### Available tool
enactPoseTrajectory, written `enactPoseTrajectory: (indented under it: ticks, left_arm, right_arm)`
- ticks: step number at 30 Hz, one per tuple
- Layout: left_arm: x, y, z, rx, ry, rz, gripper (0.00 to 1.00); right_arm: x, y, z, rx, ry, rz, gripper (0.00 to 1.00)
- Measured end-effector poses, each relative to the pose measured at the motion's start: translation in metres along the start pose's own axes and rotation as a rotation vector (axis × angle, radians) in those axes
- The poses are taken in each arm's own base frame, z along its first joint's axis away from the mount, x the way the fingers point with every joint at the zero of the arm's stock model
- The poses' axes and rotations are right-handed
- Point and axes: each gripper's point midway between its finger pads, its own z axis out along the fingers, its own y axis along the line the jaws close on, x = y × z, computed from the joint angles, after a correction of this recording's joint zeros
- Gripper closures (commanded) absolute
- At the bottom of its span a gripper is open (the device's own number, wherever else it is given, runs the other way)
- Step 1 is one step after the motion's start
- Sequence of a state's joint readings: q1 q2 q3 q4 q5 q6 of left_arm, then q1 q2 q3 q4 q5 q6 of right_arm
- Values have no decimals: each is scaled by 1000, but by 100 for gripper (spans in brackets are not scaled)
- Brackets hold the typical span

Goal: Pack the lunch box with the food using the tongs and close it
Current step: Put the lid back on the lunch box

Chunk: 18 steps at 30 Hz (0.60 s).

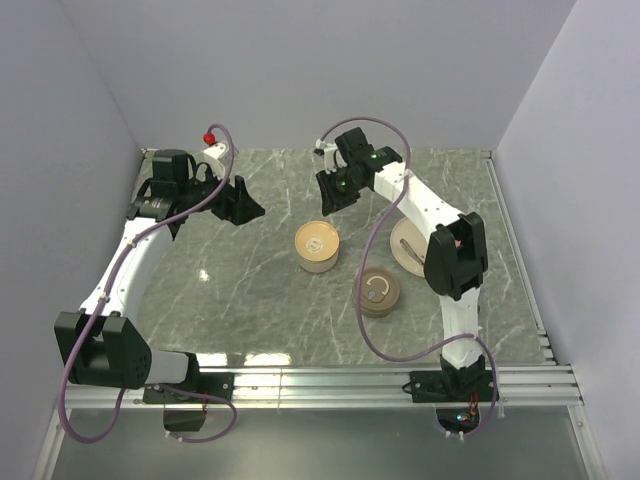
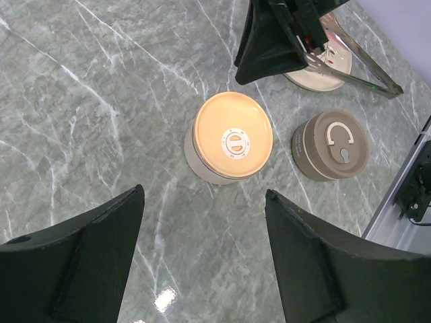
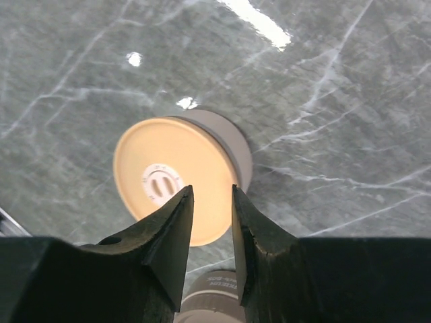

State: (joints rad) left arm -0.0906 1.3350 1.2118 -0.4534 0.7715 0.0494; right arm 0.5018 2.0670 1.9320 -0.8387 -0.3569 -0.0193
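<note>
My left pincer: released, fingers spread wide, nothing between them.
My right pincer: fingers only narrowly parted, gripping nothing.
Lunch box: a round grey box with a cream lid on the table. It sits just beyond my left fingers and straight beneath my right fingertips.
My left wrist best shows: the tongs, thin and silver, lying across the pale plate. They are past the lunch box and well apart from both my pincers.
Only my right wrist shows: how narrow the gap between my right fingers is.
Brown tub: just beside the lunch box. My right fingers cut most of it off in the right wrist view.
Hidden: my right pincer's black fingers cover much of the plate in the left wrist view, and my right arm crosses it from above. I cannot make out the food.
Left arm pose: stretched up the left side, pincer raised and angled toward the middle.
Right arm pose: elbow high, forearm folded back leftward, pincer tipped down over the box.
</note>
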Motion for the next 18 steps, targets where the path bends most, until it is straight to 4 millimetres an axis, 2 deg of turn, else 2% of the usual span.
enactPoseTrajectory:
  ticks: [8,14,18]
  left_arm:
    - [5,0,1,3,8,-8,23]
    - [7,1,2,4,13,-10,23]
    - [7,1,2,4,13,-10,23]
  right_arm:
    - [12,-3,22,36,40,-40,65]
    - [37,3,45,29,105,-52,68]
    - [36,5,49,23,93,-61,68]
